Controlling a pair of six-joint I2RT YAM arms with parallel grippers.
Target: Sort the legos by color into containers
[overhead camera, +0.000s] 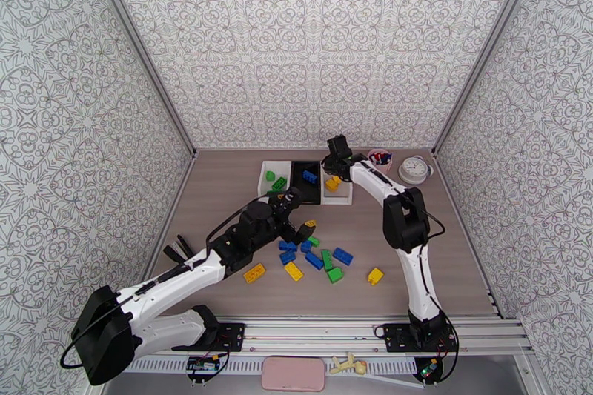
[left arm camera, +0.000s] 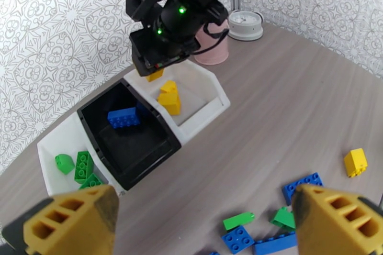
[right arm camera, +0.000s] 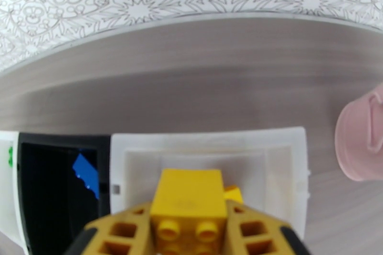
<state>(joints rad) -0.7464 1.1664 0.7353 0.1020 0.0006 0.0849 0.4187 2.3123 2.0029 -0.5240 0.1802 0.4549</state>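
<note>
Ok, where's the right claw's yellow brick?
Right wrist view: yellow brick clamped in the right claw over the right-hand white bin, beside the black bin.

Soft, even light is falling on the table (overhead camera: 222,185) from overhead, leaving only faint shadows under the loose bricks (overhead camera: 314,261). In the right wrist view, the yellow brick (right arm camera: 190,194) at 6 o'clock is blurring up close and the far table edge is bowing into a curve. In the left wrist view, the fingers (left arm camera: 72,222) at 7 and 5 o'clock are going soft, and the black bin (left arm camera: 139,155) is swallowing detail.
</note>
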